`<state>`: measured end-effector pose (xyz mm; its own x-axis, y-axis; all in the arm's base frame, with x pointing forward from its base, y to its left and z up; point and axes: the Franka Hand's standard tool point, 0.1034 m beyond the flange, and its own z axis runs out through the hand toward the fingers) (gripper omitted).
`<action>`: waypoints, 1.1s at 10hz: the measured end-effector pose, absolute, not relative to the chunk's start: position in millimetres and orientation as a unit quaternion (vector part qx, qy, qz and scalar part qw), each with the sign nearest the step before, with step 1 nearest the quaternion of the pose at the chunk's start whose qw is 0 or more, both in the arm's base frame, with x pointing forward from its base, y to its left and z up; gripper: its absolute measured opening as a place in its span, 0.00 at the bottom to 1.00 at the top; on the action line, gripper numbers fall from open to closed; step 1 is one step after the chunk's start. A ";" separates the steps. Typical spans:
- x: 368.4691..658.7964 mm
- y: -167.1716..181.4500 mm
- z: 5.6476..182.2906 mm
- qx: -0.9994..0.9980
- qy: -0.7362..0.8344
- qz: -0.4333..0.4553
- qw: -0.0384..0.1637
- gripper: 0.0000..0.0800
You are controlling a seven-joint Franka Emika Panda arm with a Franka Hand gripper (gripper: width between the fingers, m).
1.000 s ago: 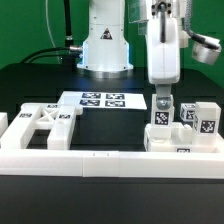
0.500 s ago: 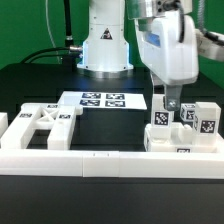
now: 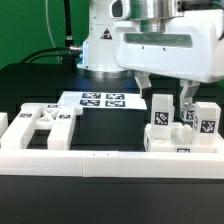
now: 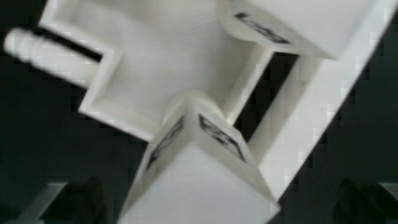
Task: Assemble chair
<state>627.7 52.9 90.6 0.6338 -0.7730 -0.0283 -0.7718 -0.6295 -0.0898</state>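
Tool [image 3: 166, 98]: spread wide, gripping nothing.
Leg post [image 3: 160, 116]: upright just under the tool, between its fingers [image 3: 187, 98]; no contact visible.
Tagged blocks [image 3: 205, 118]: just beside the post, to the exterior view's right of the tool.
X-braced frame [image 3: 45, 126]: well apart from the tool, toward the exterior view's left.
Marker board [image 3: 100, 100]: flat on the desk [image 3: 110, 128], between frame and tool.

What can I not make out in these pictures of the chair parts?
- Exterior view: the tool hides part of the arm behind it.
- Exterior view: whether its fingers touch the upright post between them, too small to tell.
- Exterior view: the tags on the blocks, too small to read.
- Wrist view: the white parts are blurred and cut by the edges.
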 end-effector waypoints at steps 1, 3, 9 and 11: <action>627.7 52.6 90.4 -0.927 0.374 -0.010 0.042 0.81; 628.1 50.5 90.7 -0.954 0.296 -0.015 0.039 0.81; 627.8 50.0 87.9 -0.991 0.128 -0.026 0.018 0.81; 626.8 49.4 86.7 -0.991 0.129 -0.026 0.018 0.68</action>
